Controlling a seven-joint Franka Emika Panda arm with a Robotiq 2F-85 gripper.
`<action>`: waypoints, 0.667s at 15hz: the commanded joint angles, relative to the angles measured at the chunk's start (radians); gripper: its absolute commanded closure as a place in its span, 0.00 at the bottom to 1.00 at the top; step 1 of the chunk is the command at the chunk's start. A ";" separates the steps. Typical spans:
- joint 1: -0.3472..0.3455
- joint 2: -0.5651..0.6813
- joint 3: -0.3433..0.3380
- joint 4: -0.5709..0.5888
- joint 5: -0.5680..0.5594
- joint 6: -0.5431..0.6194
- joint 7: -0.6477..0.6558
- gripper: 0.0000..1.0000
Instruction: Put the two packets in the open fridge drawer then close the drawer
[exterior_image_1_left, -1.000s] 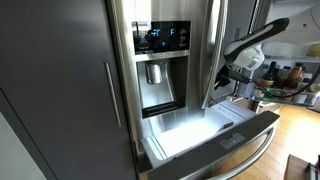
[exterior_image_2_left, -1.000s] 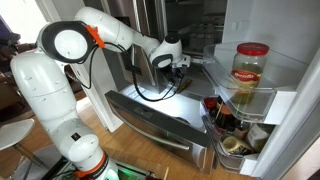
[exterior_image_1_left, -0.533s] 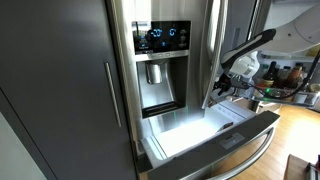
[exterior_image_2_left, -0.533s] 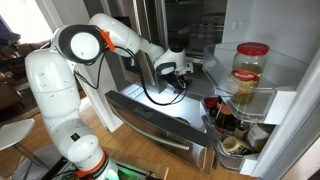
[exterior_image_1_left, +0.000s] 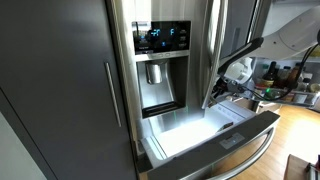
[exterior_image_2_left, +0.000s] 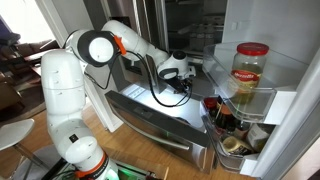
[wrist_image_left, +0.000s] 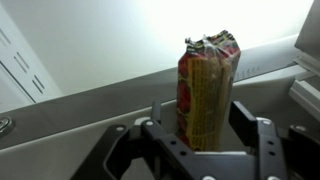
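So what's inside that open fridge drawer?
The fridge drawer looks bright white inside. A yellowish packet stands between the gripper's fingers; its bottom and any second packet are hidden.

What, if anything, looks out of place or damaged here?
Nothing spilled or damaged. One yellowish packet stands upright between the fingers with a crumpled top; whether it is gripped is unclear. The fridge drawer is open.

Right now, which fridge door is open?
The door with the jar on its shelf; the dispenser door is shut.
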 joint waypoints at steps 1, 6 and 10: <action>-0.041 0.042 0.036 0.039 0.021 0.011 -0.033 0.59; -0.045 0.032 0.038 0.047 0.005 -0.016 0.010 0.95; -0.029 0.011 0.024 0.031 -0.015 -0.016 0.076 0.96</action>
